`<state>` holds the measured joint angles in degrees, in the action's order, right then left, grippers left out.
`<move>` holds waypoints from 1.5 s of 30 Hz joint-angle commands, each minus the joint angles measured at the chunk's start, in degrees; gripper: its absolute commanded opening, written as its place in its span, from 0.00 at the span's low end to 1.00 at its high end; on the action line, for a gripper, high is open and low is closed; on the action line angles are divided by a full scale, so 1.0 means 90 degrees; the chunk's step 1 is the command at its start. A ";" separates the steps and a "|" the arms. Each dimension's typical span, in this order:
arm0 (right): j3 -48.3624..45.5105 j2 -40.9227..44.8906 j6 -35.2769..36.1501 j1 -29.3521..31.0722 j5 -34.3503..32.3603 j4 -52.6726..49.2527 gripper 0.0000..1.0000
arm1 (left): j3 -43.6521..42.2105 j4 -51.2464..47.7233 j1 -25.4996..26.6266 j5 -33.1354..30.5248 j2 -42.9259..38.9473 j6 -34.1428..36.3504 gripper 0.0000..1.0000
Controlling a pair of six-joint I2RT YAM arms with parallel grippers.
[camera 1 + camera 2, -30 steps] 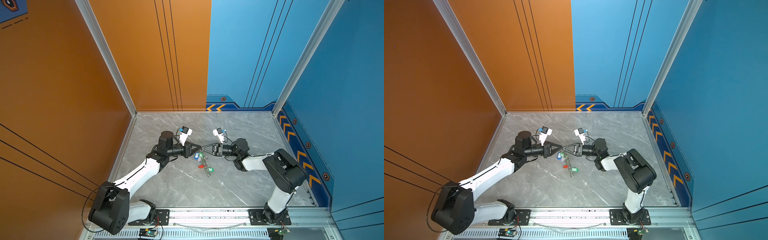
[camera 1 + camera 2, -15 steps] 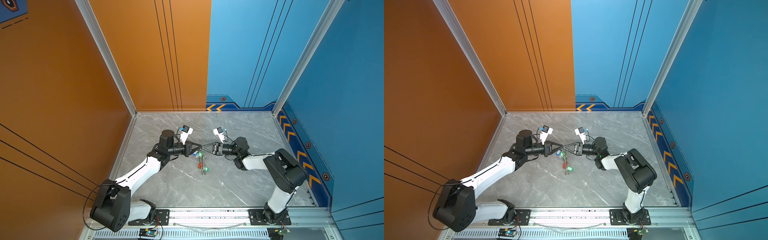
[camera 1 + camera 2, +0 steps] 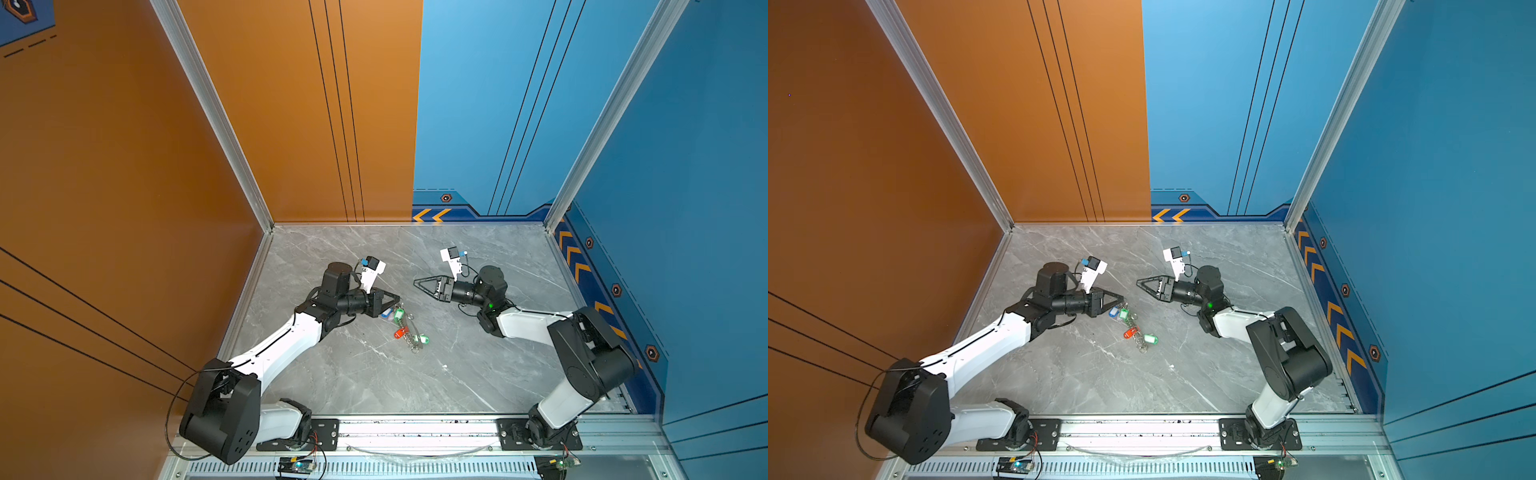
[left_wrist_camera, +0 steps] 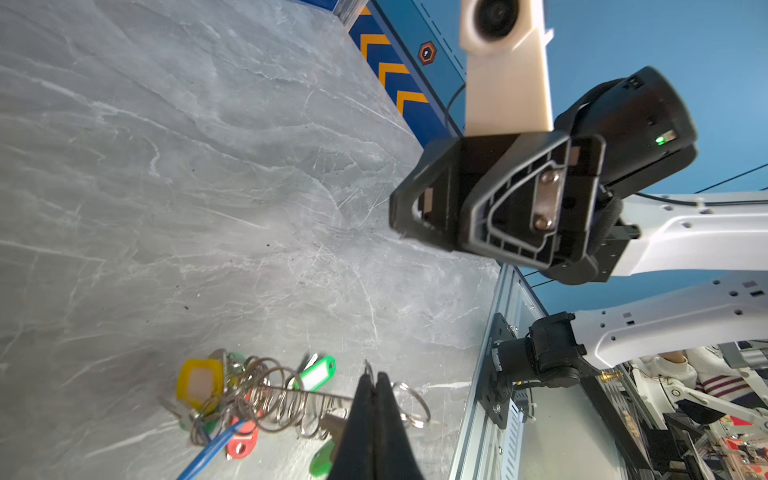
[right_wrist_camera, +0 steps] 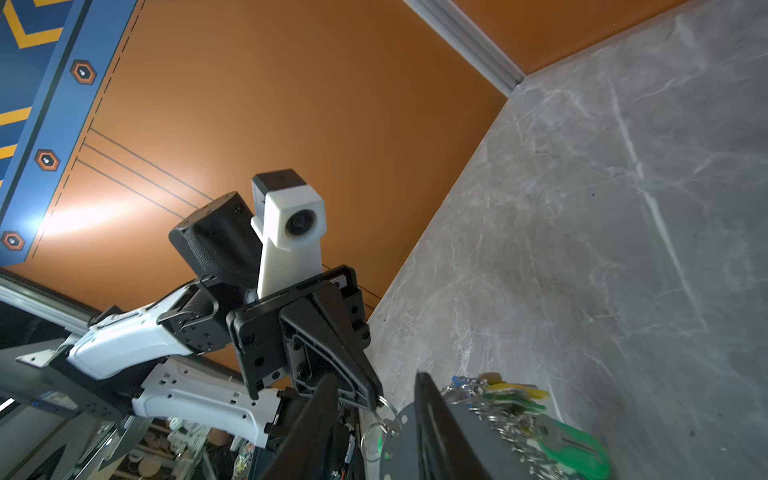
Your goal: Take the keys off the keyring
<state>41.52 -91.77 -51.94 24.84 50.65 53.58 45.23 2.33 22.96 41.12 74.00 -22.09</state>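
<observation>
**Left fingers clenched on the keyring, right fingers parted and empty**

The left gripper (image 3: 397, 298) has its black fingers (image 4: 361, 415) pressed together on a wire loop of the keyring (image 4: 266, 395), a tangle of thin silver metal rings. From that pinch the bunch trails down onto the grey marble-patterned table (image 3: 374, 386), near its middle in both top views. The keys (image 3: 406, 330), small silver metal ones with oblong plastic tags, are clustered along the rings. The left wrist view shows a yellow tag (image 4: 199, 382), a green tag (image 4: 318, 372) and a red tag (image 4: 243, 442). In a top view a blue tag (image 3: 386, 313) sits just beside the left fingers. The right gripper (image 3: 417, 284) hangs apart from the bunch, pointing toward the left gripper. Its fingers are spread, with nothing between them.
</observation>
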 commanded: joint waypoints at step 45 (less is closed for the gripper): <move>0.2575 -0.0064 0.5508 0.1444 -0.2488 -0.7494 0.46 | 0.1273 -0.2505 0.0179 0.0163 0.0135 -0.0271 0.00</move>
<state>64.55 -92.58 -2.94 40.40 30.24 -12.71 55.11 -18.94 24.12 39.22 75.66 -24.95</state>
